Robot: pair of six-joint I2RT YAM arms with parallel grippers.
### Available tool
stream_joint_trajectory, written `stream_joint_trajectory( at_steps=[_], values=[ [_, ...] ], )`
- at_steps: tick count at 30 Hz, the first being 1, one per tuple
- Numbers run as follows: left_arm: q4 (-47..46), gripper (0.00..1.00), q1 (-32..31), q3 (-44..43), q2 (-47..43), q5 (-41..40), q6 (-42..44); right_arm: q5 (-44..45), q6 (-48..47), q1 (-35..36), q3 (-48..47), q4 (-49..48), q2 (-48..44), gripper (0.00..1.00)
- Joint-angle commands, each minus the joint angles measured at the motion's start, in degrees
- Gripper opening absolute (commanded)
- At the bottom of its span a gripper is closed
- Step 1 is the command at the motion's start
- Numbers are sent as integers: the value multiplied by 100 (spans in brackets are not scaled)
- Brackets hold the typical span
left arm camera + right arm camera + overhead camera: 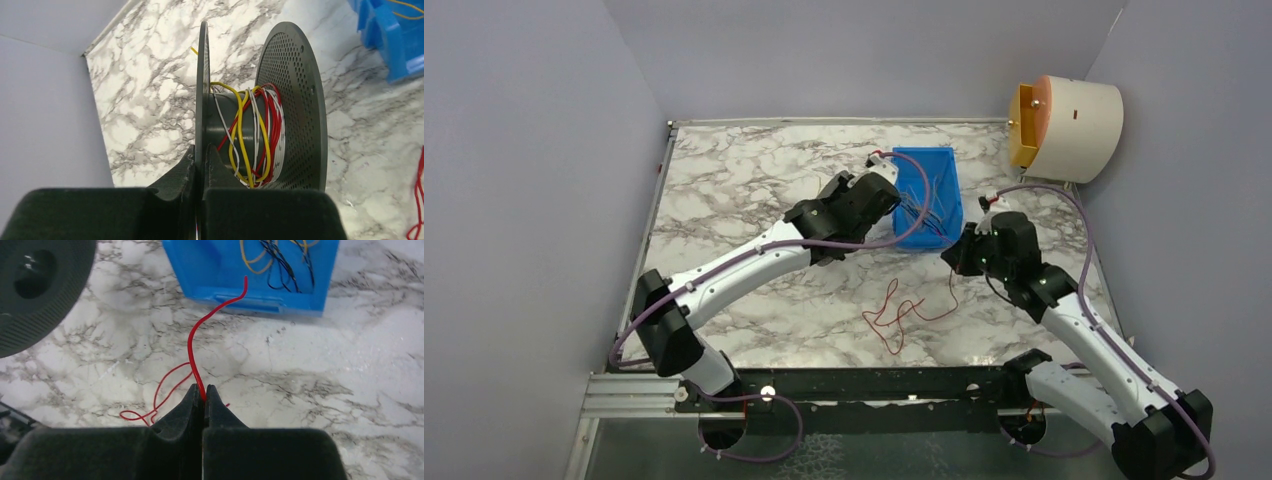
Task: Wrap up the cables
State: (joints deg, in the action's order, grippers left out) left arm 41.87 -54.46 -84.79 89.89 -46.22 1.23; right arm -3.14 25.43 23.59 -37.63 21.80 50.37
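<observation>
A: Left jaws, status?
B: Clenched on the near flange of the black spool (292,100), the flange edge pinched between the two fingers. The spool stands on edge above the counter (744,180).

A: What is on the core?
B: Wound cables (250,140): yellow, red and white turns that cross loosely and bunch toward the perforated far flange. One yellow end pokes out past the gripped flange.

A: Right jaws?
B: Pressed together on a red cable (192,347). From the fingertips it runs forward and bends toward the front wall of the blue bin (210,270). I cannot tell whether the tip touches the wall. The rest of it lies in loose loops on the counter between the two arms.

A: Position of the bin?
B: It sits on the counter, just beyond both wrists. Inside is a tangle of yellow-orange and dark strands (280,255). The spool is to its left in the right wrist view.
</observation>
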Motion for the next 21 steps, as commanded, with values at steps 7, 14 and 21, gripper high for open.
stream_joint_trajectory(
  at_steps=[7,14,21],
  values=[
    [-78,0,300,983,-1084,2088,-84,-2357,-1470,-22,-626,-436,-379,1],
    [-263,0,596,1601,-1585,3192,-13,-3870,-1900,-28,-1295,-188,-291,1],
    [-569,0,685,1987,-1991,4048,142,-4802,-2111,-26,-2230,690,432,1]
  ],
)
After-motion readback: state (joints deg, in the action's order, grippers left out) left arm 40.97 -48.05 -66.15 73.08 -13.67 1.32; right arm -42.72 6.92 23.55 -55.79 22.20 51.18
